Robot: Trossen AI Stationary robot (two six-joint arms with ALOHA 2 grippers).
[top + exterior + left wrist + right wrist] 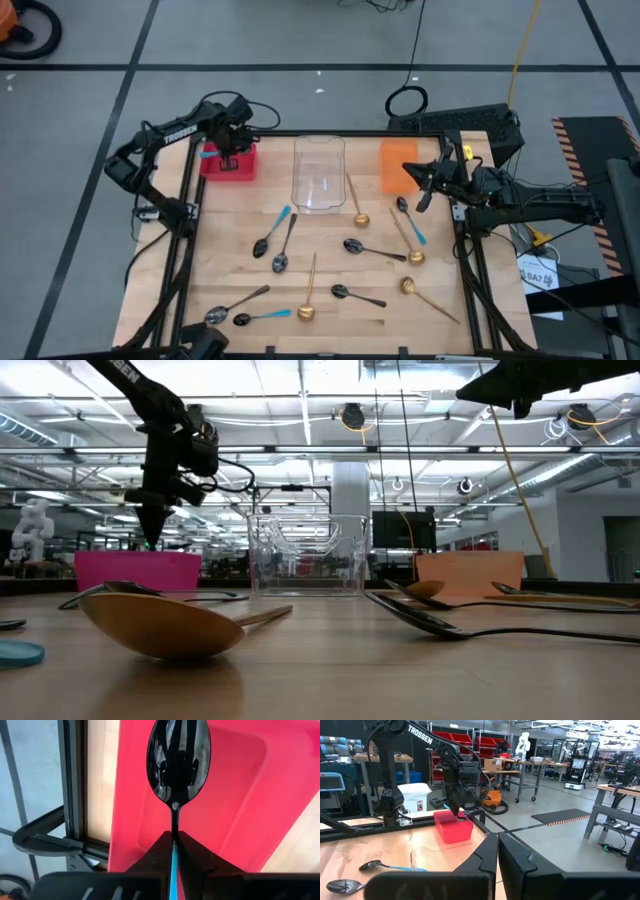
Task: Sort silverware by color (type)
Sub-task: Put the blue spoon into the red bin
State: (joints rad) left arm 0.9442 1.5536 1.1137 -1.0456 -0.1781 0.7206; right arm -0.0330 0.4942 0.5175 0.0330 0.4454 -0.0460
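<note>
The left gripper (228, 152) hangs over the red bin (240, 166) at the upper left of the table, its fingers clamped on the blue handle of a dark-bowled spoon (177, 762). In the left wrist view the spoon is held roughly level over the bin's open mouth, a hold that looks chosen so that it will drop cleanly inside once released. The bin appears otherwise bare in that view, which suggests the sorting has only begun. A clear bin (319, 172) and an orange bin (398, 163) stand in line with it along the table's far edge, apparently one for each kind of spoon. The right gripper (432, 183) waits above the table's right side, just beside the orange bin, fingers closed on nothing and raised clear of the cutlery. The rest of the silverware lies loose across the wooden table (440, 325) below the bins: gold spoons such as one at lower centre (308, 297) and one beside the clear bin (357, 206), all-dark ones such as one at lower centre (357, 296), and blue-handled ones at centre left (270, 232), at lower left (260, 317) and at right (410, 220). The mixed colours lie near one another and a few touch, so each pick will likely need care not to disturb a neighbour.
</note>
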